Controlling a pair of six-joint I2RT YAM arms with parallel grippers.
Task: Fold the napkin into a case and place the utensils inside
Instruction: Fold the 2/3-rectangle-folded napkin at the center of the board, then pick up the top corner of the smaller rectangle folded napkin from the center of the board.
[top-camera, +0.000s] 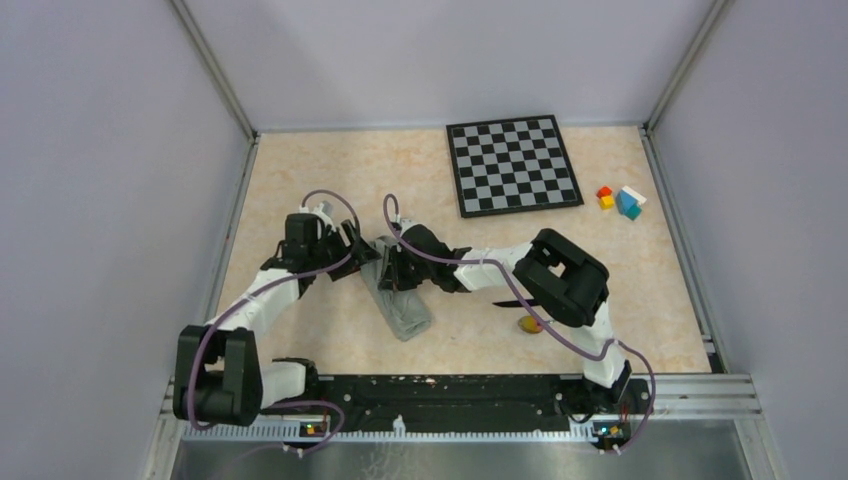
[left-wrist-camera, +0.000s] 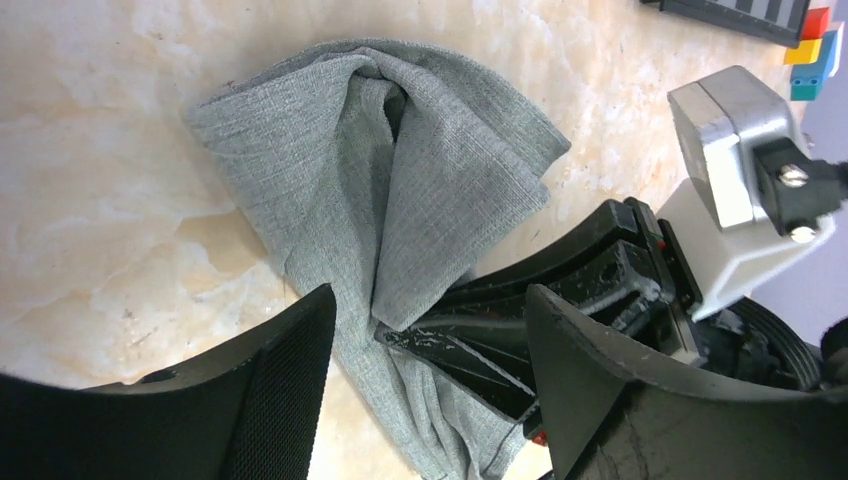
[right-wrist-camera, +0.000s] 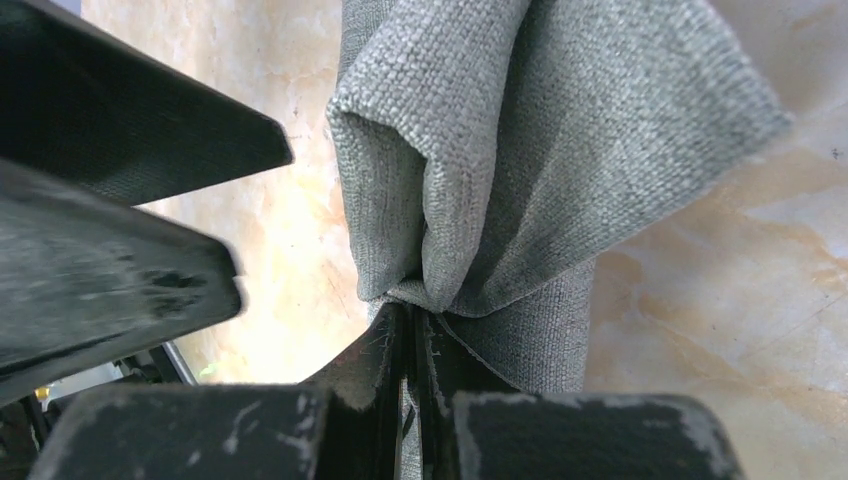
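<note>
Closest in the right wrist view, the fingers (right-wrist-camera: 385, 370) of my right pincer (right-wrist-camera: 410, 318) are pressed together with a fold of the napkin (right-wrist-camera: 560, 150) pinched between their tips. The grey-green cloth bunches into pleats above the pinch and fans out beyond it.

My left pincer (left-wrist-camera: 430, 300) stands wide, one black finger (left-wrist-camera: 255, 400) on either side of the napkin (left-wrist-camera: 400, 160). I cannot tell whether they touch the cloth. Between them I see the right pincer (left-wrist-camera: 500, 335) gripping the cloth's edge.

From above, the napkin (top-camera: 405, 312) lies as a narrow strip on the left-middle of the table (top-camera: 300, 180), running from far-left to near-right. Both pincers meet at its far end: the left pincer (top-camera: 360, 247) comes from the left, and the right pincer (top-camera: 392, 268) reaches in from the right.

To the right of the napkin and well apart from it, the spoon's (top-camera: 528, 324) yellow bowl shows just near of my right arm. A dark sliver beside it looks like the knife (top-camera: 505, 303), mostly hidden by that arm. Neither is in the cloth.

The chessboard (top-camera: 512, 165) sits at the far edge, with the blocks (top-camera: 620, 200) to its right.
</note>
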